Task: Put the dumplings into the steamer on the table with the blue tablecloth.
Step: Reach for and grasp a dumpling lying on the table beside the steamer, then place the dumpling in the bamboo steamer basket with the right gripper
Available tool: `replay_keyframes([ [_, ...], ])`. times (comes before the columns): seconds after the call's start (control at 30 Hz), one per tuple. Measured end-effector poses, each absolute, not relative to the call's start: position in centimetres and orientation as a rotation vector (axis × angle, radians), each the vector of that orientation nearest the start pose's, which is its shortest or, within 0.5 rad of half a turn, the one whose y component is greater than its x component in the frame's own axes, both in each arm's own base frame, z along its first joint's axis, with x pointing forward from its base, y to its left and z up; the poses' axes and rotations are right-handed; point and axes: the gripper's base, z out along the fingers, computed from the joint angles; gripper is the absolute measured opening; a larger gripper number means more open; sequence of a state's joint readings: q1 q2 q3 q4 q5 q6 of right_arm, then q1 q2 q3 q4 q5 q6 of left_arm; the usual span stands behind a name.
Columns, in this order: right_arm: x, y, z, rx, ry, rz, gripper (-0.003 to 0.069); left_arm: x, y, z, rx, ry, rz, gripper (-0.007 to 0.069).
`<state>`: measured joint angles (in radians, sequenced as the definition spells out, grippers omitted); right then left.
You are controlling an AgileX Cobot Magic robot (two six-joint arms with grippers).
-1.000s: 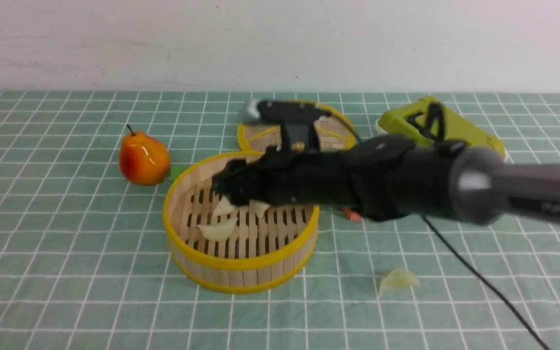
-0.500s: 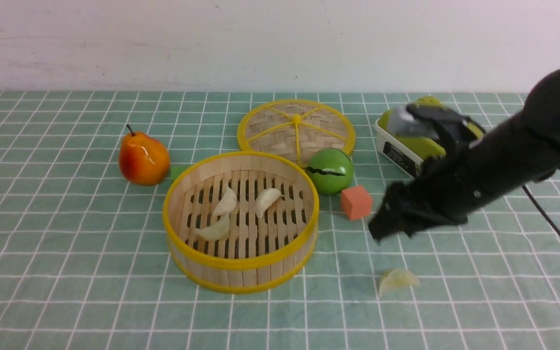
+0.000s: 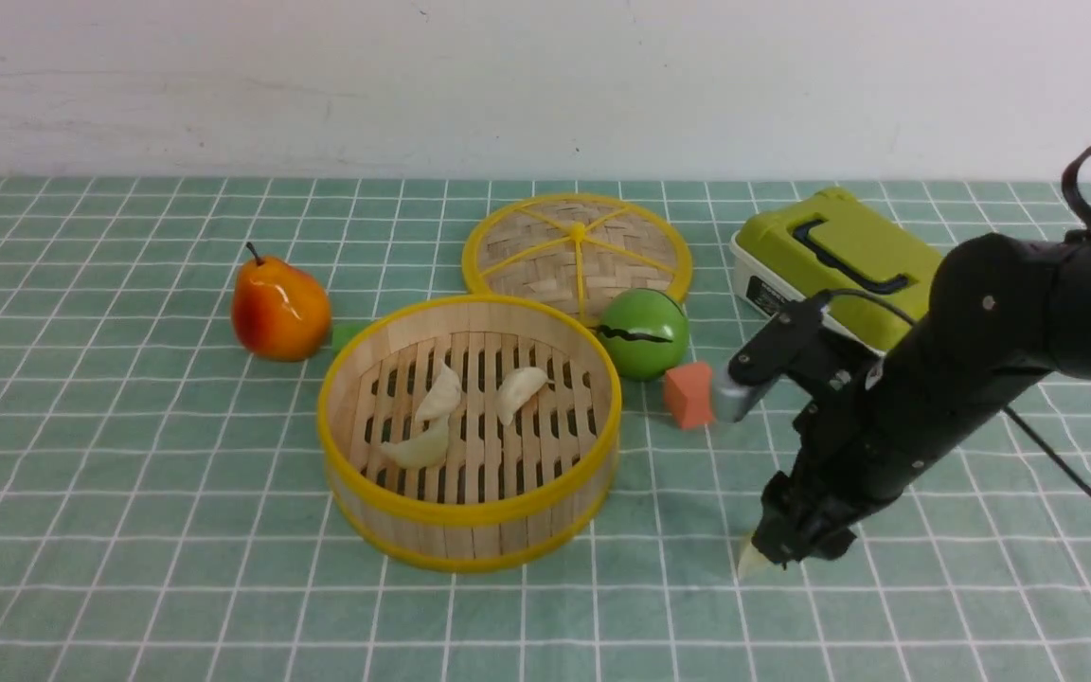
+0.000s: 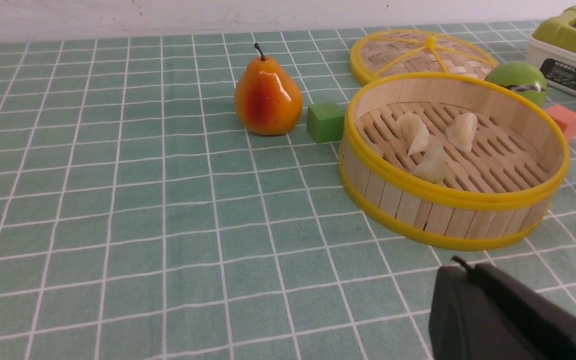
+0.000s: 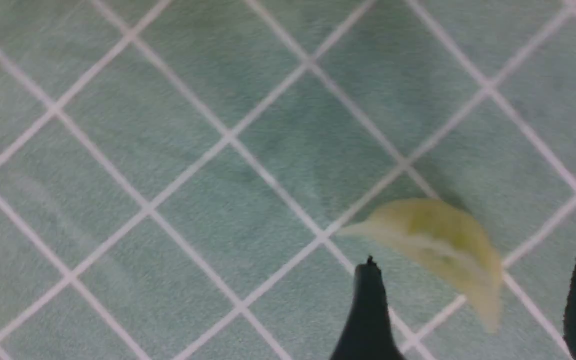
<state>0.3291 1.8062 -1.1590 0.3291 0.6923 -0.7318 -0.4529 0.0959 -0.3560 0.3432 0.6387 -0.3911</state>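
Observation:
The bamboo steamer (image 3: 470, 516) stands mid-table on the blue tablecloth (image 3: 129, 474). Three dumplings lie on its slats (image 3: 439, 393) (image 3: 519, 386) (image 3: 422, 445). A fourth, yellowish dumpling (image 3: 747, 563) lies on the cloth to the steamer's right, mostly hidden under my right gripper (image 3: 796, 545). In the right wrist view that dumpling (image 5: 433, 245) sits between the spread fingers of the open right gripper (image 5: 477, 267), untouched. My left gripper (image 4: 463, 267) is shut and empty, raised over the cloth in front of the steamer (image 4: 448, 197); it does not show in the front view.
A pear (image 3: 280, 308) and a small green cube (image 4: 325, 121) sit left of the steamer. Behind it are the woven lid (image 3: 576, 244), a green ball (image 3: 642, 332), a red cube (image 3: 688, 393) and a lime-green box (image 3: 834, 260). A black cable (image 3: 1076, 483) trails from the right arm.
My right arm has swung away from above the steamer, rightwards and down, and now its open fingers straddle the loose dumpling. The dumplings in the steamer have stayed put.

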Motion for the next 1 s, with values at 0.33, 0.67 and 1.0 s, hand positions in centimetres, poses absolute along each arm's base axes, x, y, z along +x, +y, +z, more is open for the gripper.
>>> replay_keyframes([
  [0.33,33.8,13.9,16.3,-1.35,2.465,0.225,0.0261,4.1,0.0,27.1,0.17,1.825,-0.212,-0.0003],
  [0.67,33.0,13.9,19.2,-1.151,2.562,0.29,0.0178,4.1,0.0,27.1,0.17,1.826,-0.212,0.0004],
  [1.0,34.2,19.5,27.5,-0.794,2.419,0.59,0.0178,4.1,0.0,27.1,0.17,1.826,-0.212,0.0009],
])
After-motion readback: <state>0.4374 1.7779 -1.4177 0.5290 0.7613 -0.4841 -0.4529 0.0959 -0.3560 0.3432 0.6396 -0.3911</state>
